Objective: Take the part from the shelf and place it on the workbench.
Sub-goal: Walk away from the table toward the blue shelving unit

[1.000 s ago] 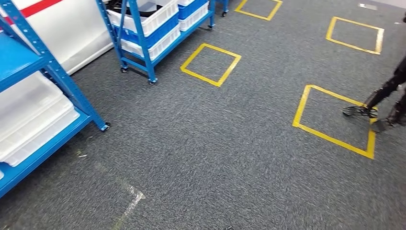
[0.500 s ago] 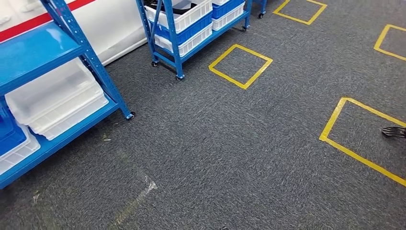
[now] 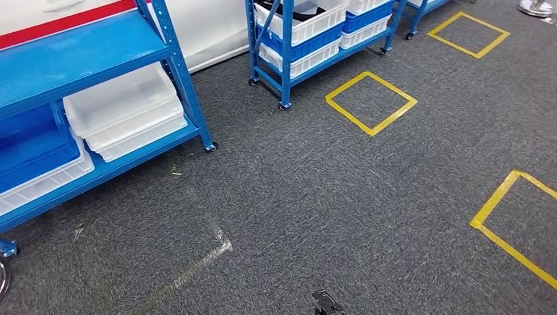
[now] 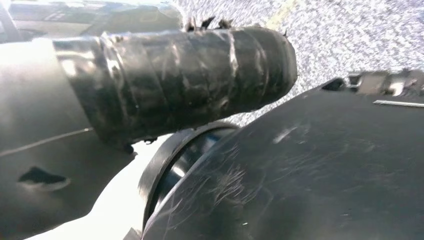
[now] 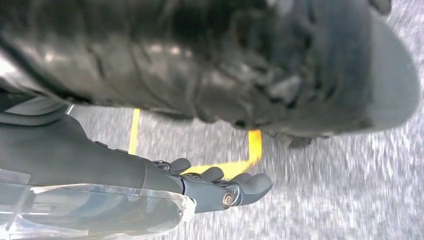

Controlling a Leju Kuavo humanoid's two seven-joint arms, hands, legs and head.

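Observation:
A blue shelf (image 3: 98,49) stands at the left, with stacked clear white bins (image 3: 125,108) and a blue bin (image 3: 33,141) on its lower level. A second blue wheeled shelf (image 3: 284,59) stands further back; its top white bin (image 3: 309,25) holds dark items (image 3: 289,8) that are too small to identify. In the right wrist view my right hand (image 5: 215,187) hangs above the carpet, its dark fingers stretched out and holding nothing. In the left wrist view my left hand (image 4: 40,110) is a blurred grey mass, and how its fingers lie is hidden.
Grey carpet carries yellow tape squares, one in the middle (image 3: 371,103) and one at the right (image 3: 489,210). Faint silver tape marks (image 3: 197,262) cross the floor near the front. A round metal base (image 3: 537,8) stands at the far right corner.
The camera has turned, so the whole scene has slid to the right. Both shelves now show more fully, and the dark legs at the right edge have left the picture.

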